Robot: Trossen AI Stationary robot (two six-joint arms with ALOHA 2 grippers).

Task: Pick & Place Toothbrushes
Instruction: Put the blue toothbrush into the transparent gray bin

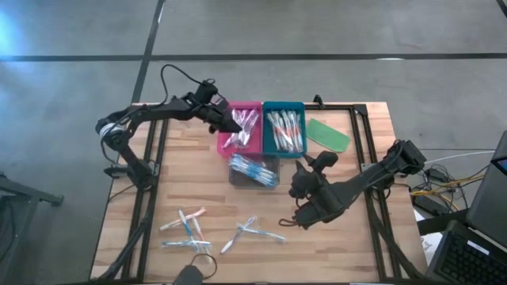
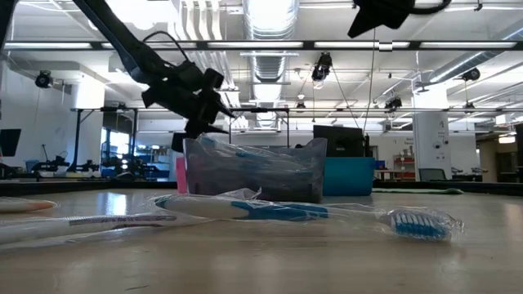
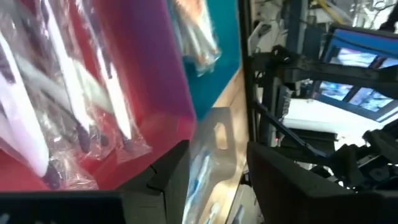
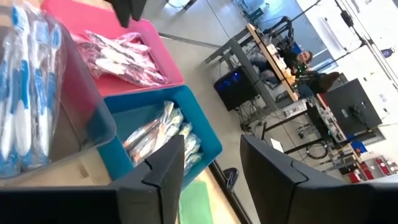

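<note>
Wrapped toothbrushes lie in a pink tray (image 1: 255, 107), a teal tray (image 1: 283, 107) and a grey clear bin (image 1: 238, 176). More toothbrushes lie loose on the table near its front edge (image 1: 186, 229), (image 1: 253, 231); one lies flat close to the low camera (image 2: 310, 211). My left gripper (image 1: 235, 125) hangs open over the pink tray's left part, nothing between its fingers (image 3: 217, 168). Just right of the grey bin, my right gripper (image 1: 310, 165) hovers open above the table, pointing toward the trays and holding nothing (image 4: 211, 174).
A flat green oblong piece (image 1: 328, 134) lies right of the teal tray. Black frame rails (image 1: 360, 158) run along the table's left and right sides. Bare wood shows between the grey bin and the loose toothbrushes.
</note>
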